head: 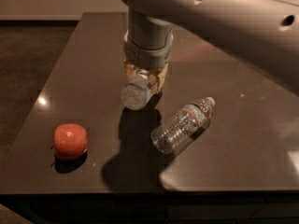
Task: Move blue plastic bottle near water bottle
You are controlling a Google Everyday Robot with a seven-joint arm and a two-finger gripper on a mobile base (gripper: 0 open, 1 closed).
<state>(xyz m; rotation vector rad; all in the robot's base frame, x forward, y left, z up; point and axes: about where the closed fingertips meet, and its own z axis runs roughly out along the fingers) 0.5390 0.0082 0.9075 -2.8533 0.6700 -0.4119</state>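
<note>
My gripper (143, 80) hangs over the middle of the dark, glossy table (88, 64), fingers clamped on the blue plastic bottle (135, 96), which tilts with its round end toward the near side. The water bottle (183, 125) lies on its side just right of it, not touching. A red fruit (70, 141) sits near-left. Dark floor (28, 59) lies to the left, with a pale wall (56, 1) beyond.

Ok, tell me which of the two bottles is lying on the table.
The water bottle, clear and ribbed with a red-and-blue band, lies on its side on the table. The blue plastic bottle is gripped in the hand, beside it.
</note>
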